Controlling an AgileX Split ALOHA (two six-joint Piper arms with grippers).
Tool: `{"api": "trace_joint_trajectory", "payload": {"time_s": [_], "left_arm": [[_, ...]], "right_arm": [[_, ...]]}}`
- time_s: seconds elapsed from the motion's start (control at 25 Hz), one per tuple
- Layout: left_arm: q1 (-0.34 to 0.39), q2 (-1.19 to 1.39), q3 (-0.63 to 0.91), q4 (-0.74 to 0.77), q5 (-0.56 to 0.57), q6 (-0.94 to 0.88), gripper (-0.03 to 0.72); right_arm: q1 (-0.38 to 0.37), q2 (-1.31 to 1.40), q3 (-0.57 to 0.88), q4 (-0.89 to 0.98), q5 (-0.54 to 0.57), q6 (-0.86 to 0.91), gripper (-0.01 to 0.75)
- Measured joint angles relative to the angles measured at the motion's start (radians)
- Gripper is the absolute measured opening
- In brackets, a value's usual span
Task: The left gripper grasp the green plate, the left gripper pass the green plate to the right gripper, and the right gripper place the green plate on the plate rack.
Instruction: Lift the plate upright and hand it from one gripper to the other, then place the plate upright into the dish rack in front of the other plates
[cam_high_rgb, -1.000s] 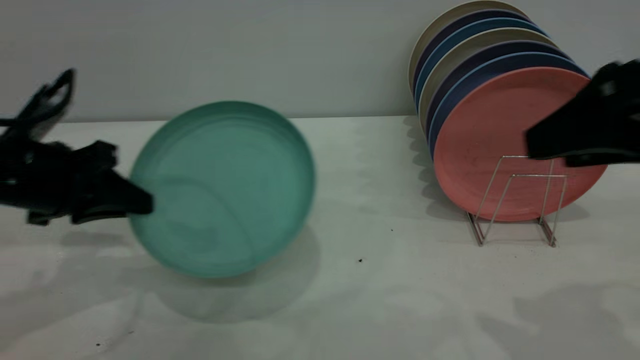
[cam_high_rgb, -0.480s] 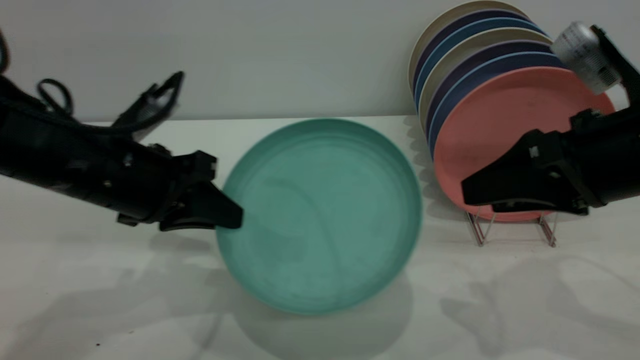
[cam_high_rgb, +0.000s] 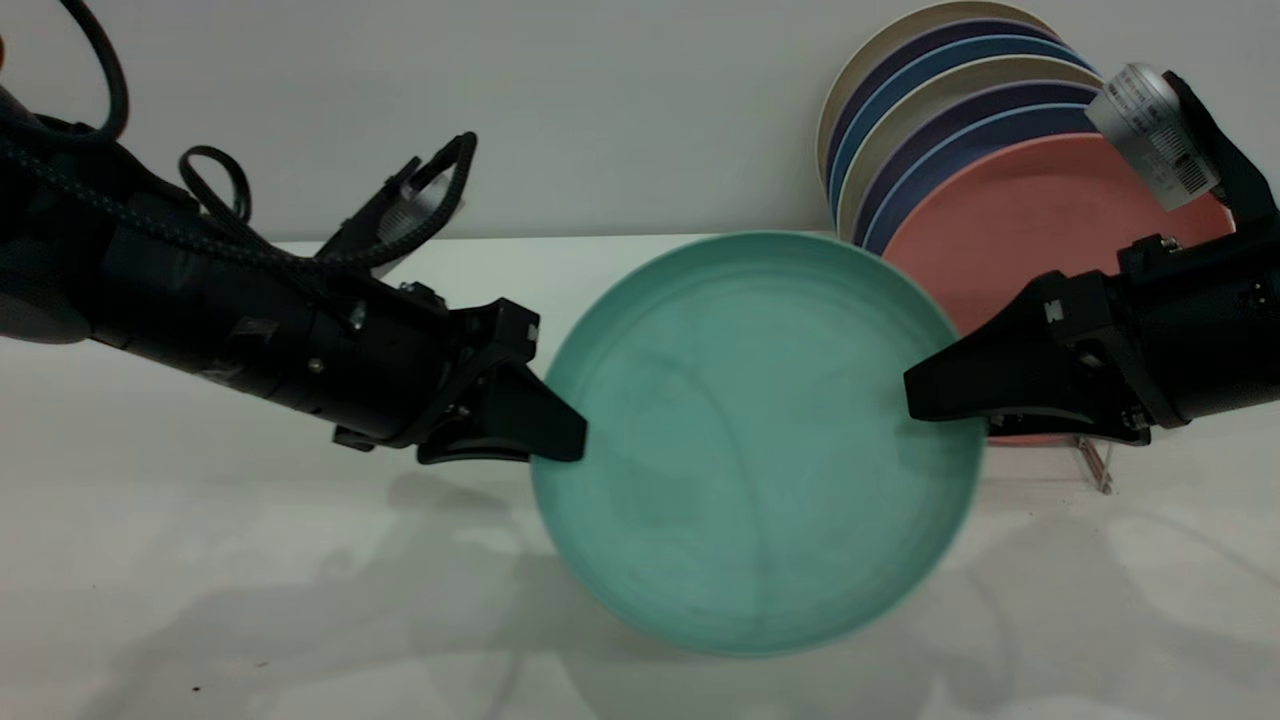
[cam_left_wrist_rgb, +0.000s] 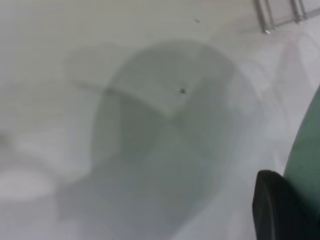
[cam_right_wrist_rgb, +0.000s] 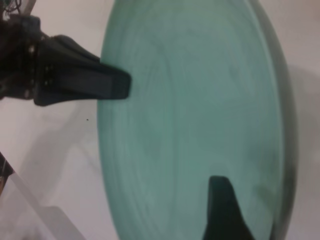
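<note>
The green plate (cam_high_rgb: 760, 440) is held upright above the table in the middle of the exterior view. My left gripper (cam_high_rgb: 572, 440) is shut on its left rim; one of its fingers (cam_left_wrist_rgb: 280, 210) shows beside the plate's edge (cam_left_wrist_rgb: 307, 165). My right gripper (cam_high_rgb: 918, 395) is at the plate's right rim with its jaws apart, astride the rim. One of its fingers (cam_right_wrist_rgb: 220, 200) lies over the plate's face (cam_right_wrist_rgb: 190, 110), the other is hidden behind. The left gripper (cam_right_wrist_rgb: 117, 85) also shows in the right wrist view. The plate rack (cam_high_rgb: 1095, 462) stands behind the right gripper, mostly hidden.
A salmon-pink plate (cam_high_rgb: 1040, 220) stands at the front of the rack, with several blue and cream plates (cam_high_rgb: 930, 90) behind it against the wall. The rack's wire ends (cam_left_wrist_rgb: 280, 15) show in the left wrist view. White table (cam_high_rgb: 250, 560) spreads below.
The left gripper has carried the green plate to the right, up to the right gripper. The right gripper has moved slightly left, and its jaws now straddle the plate's right rim.
</note>
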Motion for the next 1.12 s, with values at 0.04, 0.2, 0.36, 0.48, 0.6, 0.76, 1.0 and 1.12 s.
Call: {"api": "trace_joint_trajectory", "payload": {"time_s": [0.04, 0.2, 0.36, 0.48, 0.6, 0.76, 1.0, 1.12], "left_arm": [[-0.004, 0.000, 0.000, 0.000, 0.021, -0.002, 0.020], [-0.006, 0.000, 0.000, 0.000, 0.070, -0.003, 0.024], [-0.001, 0.000, 0.000, 0.000, 0.092, -0.018, 0.042], [0.031, 0.000, 0.000, 0.004, 0.149, -0.061, 0.110], [0.101, 0.000, 0.000, 0.012, 0.241, -0.073, 0.282], [0.217, 0.000, 0.000, 0.035, 0.424, -0.071, 0.609], [0.384, 0.000, -0.001, 0.197, 0.585, -0.081, 0.698], [0.458, -0.001, -0.001, 0.332, 0.538, -0.142, 0.634]], "right_arm": [[0.000, 0.001, -0.001, 0.000, 0.000, 0.002, 0.444], [0.000, 0.001, -0.001, 0.000, 0.003, 0.034, 0.201], [0.000, 0.003, -0.001, 0.000, -0.015, 0.052, 0.064], [0.000, 0.003, -0.002, 0.010, -0.013, 0.056, 0.064], [0.000, 0.003, -0.007, 0.017, -0.013, 0.057, 0.064], [0.000, 0.003, -0.007, 0.010, -0.021, 0.050, 0.064], [0.000, 0.003, -0.007, 0.007, -0.034, 0.029, 0.064], [0.000, -0.013, -0.016, -0.048, -0.103, 0.027, 0.064]]}}
